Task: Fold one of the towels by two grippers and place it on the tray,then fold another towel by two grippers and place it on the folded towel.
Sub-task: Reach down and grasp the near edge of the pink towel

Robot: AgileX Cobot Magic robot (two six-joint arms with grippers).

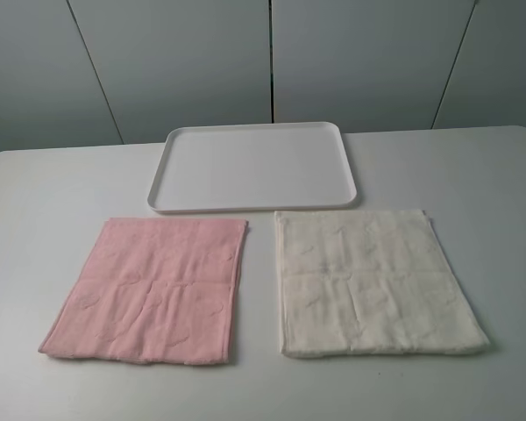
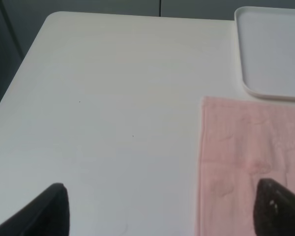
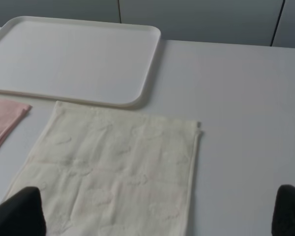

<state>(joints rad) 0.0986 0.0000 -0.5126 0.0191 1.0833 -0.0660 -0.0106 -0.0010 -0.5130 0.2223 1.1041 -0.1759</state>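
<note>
- Exterior high view: the pink terry-cloth towel [image 1: 145,289] lies flat on the near left of the white table [image 1: 35,193]. The cream-white terry-cloth towel [image 1: 377,281] lies flat on the near right, beside it but apart.
- The white flat rectangular plastic tray [image 1: 254,209] sits empty just beyond both towels, in the middle. Judgement: this puts the drop point within reach of either arm.
- Neither gripper appears in this view, so no fold has begun.
- Left wrist view: the left gripper [image 2: 164,211] is released, its fingers spread wide with nothing between them.
- The pink terry-cloth towel's [image 2: 250,162] left edge runs past one finger; there is no contact. Judgement: this arm is staged for that towel's left side.
- Right wrist view: the right gripper [image 3: 155,214] is likewise released and empty.
- It faces the cream-white terry-cloth towel [image 3: 118,167], with the tray [image 3: 73,59] beyond it and a corner of the pink terry-cloth towel [image 3: 2,120] at the left.
- Judgement: to fold the pink towel with both arms, this gripper must first shift left.
</note>
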